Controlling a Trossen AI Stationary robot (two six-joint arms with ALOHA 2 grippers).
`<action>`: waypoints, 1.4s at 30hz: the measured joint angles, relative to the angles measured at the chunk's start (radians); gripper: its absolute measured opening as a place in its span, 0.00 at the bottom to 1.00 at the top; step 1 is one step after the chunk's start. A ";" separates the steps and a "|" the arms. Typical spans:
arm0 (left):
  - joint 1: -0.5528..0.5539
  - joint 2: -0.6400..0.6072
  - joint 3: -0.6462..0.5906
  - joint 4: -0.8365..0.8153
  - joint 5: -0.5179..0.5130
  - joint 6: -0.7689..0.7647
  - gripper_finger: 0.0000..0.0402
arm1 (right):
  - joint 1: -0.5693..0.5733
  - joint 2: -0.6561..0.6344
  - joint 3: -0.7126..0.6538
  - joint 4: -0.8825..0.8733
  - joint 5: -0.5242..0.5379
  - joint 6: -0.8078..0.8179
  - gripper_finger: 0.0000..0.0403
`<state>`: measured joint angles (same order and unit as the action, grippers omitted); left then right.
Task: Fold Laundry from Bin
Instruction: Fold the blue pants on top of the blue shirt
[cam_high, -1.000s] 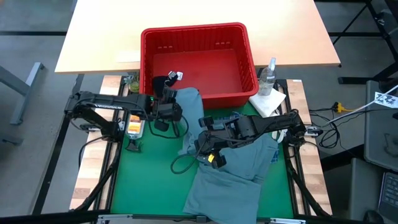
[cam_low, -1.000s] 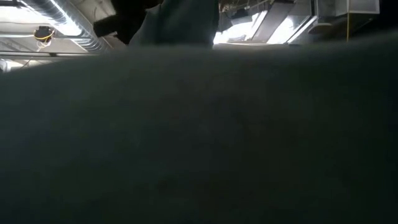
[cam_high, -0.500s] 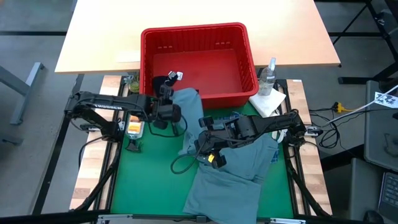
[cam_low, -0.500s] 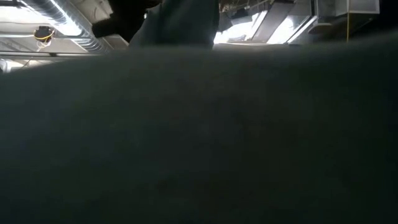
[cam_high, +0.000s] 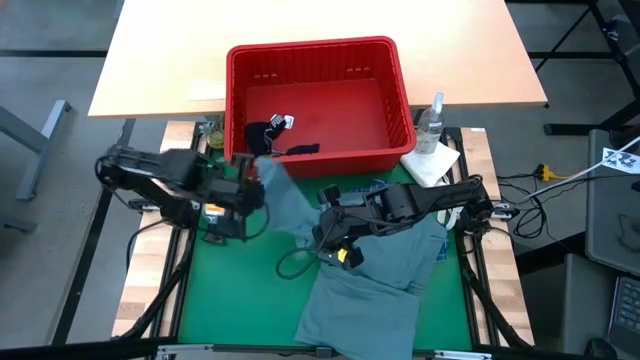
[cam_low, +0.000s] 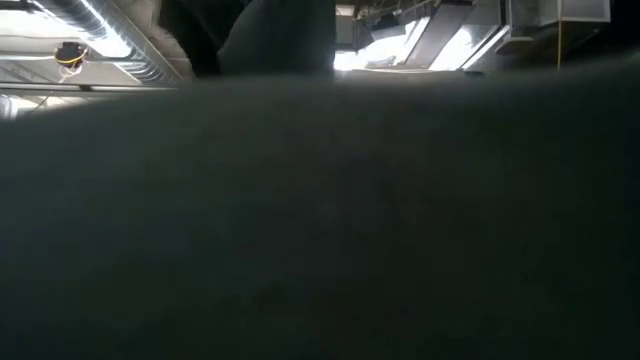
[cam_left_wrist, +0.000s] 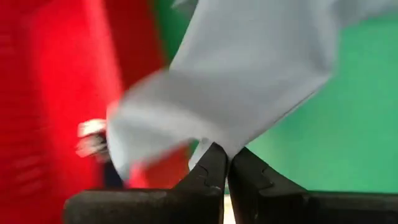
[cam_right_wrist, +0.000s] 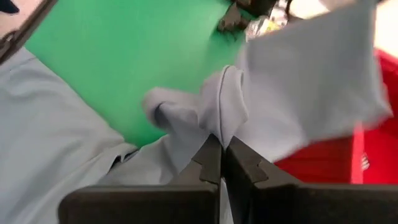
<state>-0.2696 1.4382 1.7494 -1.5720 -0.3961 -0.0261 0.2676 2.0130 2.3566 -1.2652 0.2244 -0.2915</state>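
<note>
Right claw pinching the grey-blue garment

The right claw (cam_right_wrist: 221, 155) is clamped on a fold of the grey-blue garment (cam_right_wrist: 298, 87), which drapes over the green mat (cam_right_wrist: 118, 68); the red bin (cam_right_wrist: 336, 165) sits just behind

1. From above I see a pale wooden desk (cam_high: 320, 30) at the far side, on a grey floor (cam_high: 45, 130).
2. Nearer me lies a green mat (cam_high: 235, 290), framed by black rails (cam_high: 185, 260) over light wood slats (cam_high: 140, 280).
3. A grey cabinet (cam_high: 610, 200) stands at the right edge, with cables (cam_high: 525, 200) running to it.
4. At desk height, only a strip of ceiling shows: a silver duct (cam_low: 100, 30) on the left, bright panels (cam_low: 400, 40) toward the right.
</note>
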 joint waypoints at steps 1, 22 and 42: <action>-0.011 -0.004 0.029 0.001 0.057 -0.032 0.00 | 0.000 -0.002 0.000 0.012 0.000 -0.009 0.02; -0.409 -0.064 0.175 0.001 0.746 -1.125 0.00 | -0.010 -0.003 0.000 0.287 -0.342 -0.248 0.02; -0.771 -0.149 0.109 0.001 0.396 -1.761 0.00 | -0.324 0.233 -0.016 0.544 -0.472 -0.291 0.02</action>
<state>-1.0407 1.2894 1.8581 -1.5711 0.0002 -1.7871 -0.0565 2.2461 2.3409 -0.7212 -0.2476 -0.5827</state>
